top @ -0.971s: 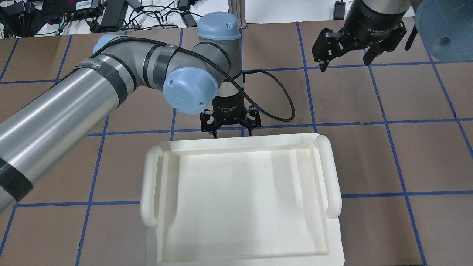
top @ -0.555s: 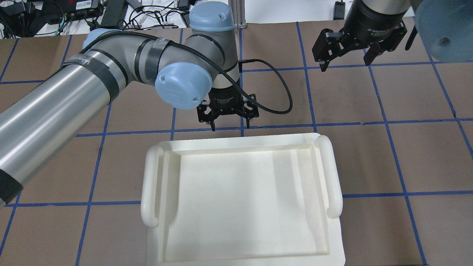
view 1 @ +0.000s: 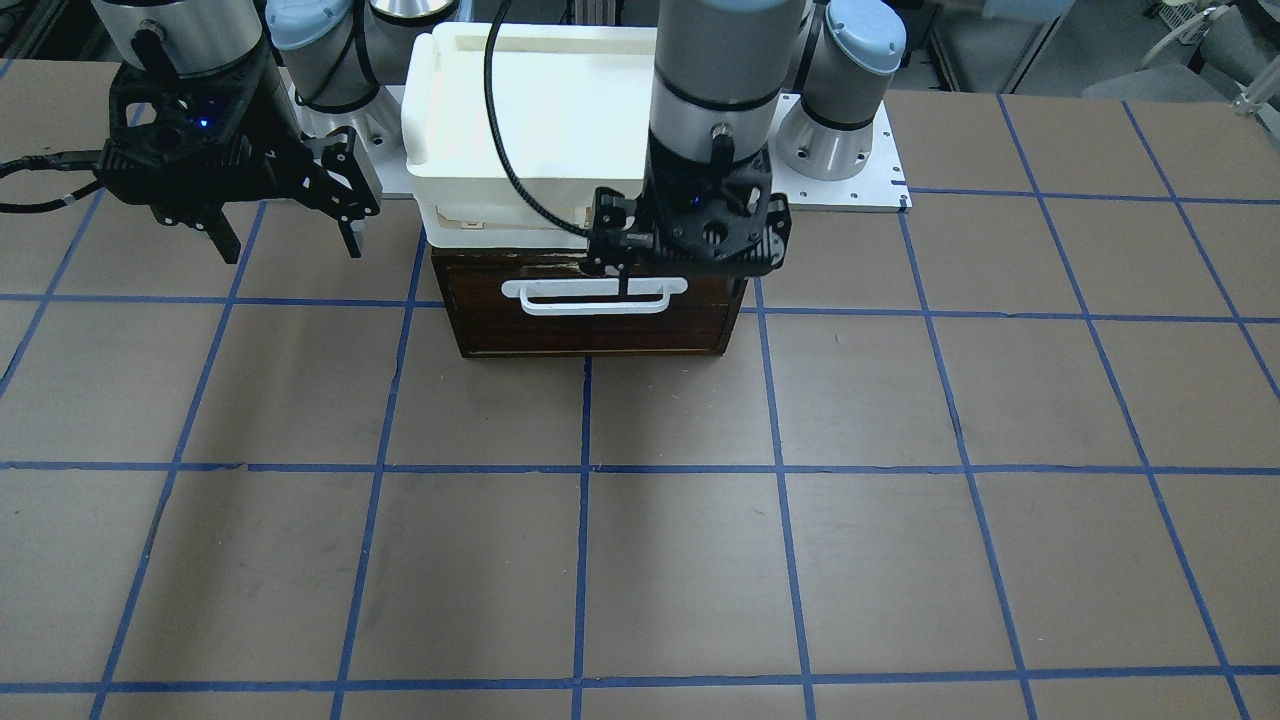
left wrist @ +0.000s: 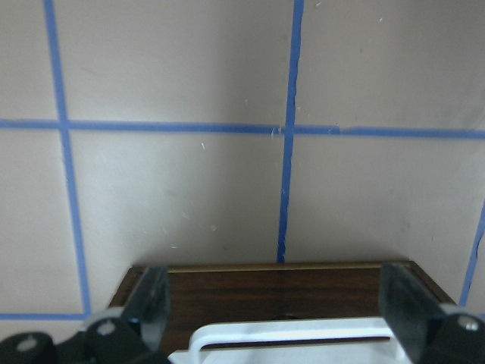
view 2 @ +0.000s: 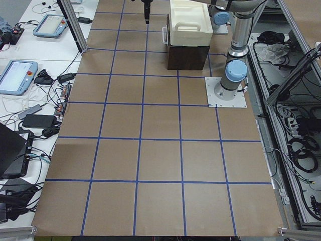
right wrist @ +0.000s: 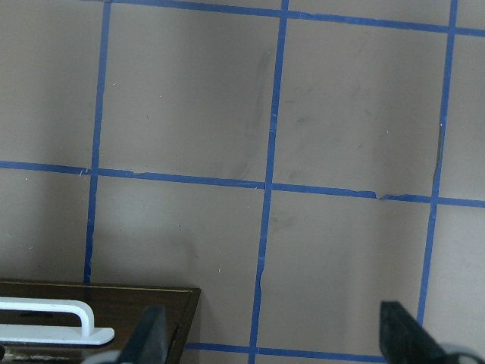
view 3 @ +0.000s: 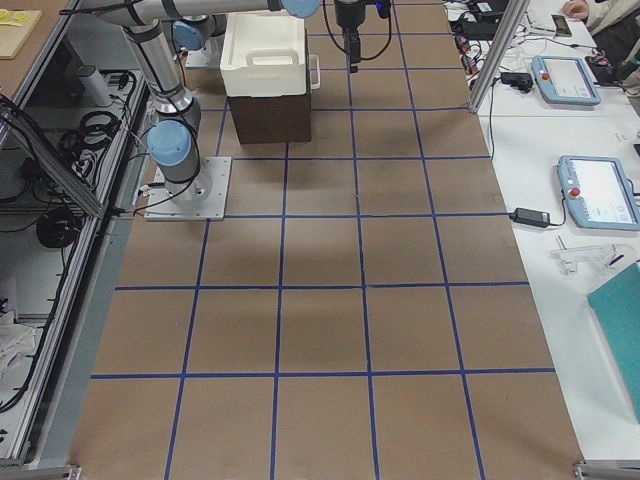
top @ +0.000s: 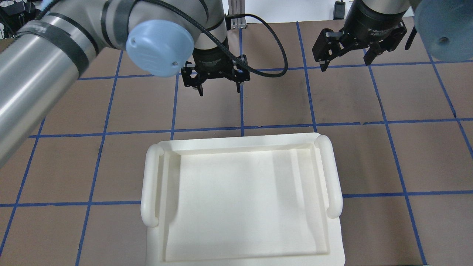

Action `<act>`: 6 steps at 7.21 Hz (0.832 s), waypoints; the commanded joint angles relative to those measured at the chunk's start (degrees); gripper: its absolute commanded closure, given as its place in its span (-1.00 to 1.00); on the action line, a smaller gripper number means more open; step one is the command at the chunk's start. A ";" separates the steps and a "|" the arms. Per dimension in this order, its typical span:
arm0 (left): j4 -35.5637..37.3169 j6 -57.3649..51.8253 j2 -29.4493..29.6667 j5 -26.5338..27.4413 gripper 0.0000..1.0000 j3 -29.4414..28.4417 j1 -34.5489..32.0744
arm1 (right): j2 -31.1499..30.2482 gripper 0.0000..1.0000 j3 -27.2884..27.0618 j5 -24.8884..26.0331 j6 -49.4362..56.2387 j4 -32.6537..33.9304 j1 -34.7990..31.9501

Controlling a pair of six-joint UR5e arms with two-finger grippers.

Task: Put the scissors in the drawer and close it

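**Drawer shut, both grippers open above the taped table**

A flat brown table (view 1: 900,520) gridded with blue tape carries the shallow wooden drawer (view 1: 590,328) with its dark brown chipped front. It is shut, beneath a moulded white plastic tray (top: 240,141). White benches (view 2: 50,52) with tablets and cables line one side of the table. The silver left arm (top: 44,55) reaches out past the drawer. Its black left gripper (top: 220,88) points down in front of the drawer's white bar handle (view 1: 595,298), clear of it, jaws spread wide. The black right gripper (top: 345,62) hangs off to the drawer's side, likewise agape, holding nothing.
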State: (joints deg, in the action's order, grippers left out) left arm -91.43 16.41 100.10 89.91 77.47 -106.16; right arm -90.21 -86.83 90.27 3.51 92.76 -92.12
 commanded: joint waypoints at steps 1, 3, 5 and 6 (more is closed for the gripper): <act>-4.02 -5.21 -7.87 0.44 -1.00 3.88 4.35 | -0.14 -1.00 0.00 -0.27 0.00 -0.47 -0.08; -3.58 -7.09 -11.77 0.44 -1.00 6.02 8.76 | -0.41 -1.00 0.00 0.17 0.00 -2.65 -0.08; -2.44 -7.10 -11.51 0.53 -1.00 5.68 10.00 | -0.76 -1.00 0.00 -0.09 -0.09 -3.11 -0.08; -2.44 -7.10 -11.60 0.44 -1.00 5.76 10.09 | -0.76 -1.00 0.00 -0.27 0.00 -3.02 -0.08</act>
State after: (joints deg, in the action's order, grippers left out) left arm -94.07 9.36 88.60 90.41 83.24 -96.42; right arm -90.92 -86.84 90.20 3.48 89.82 -92.20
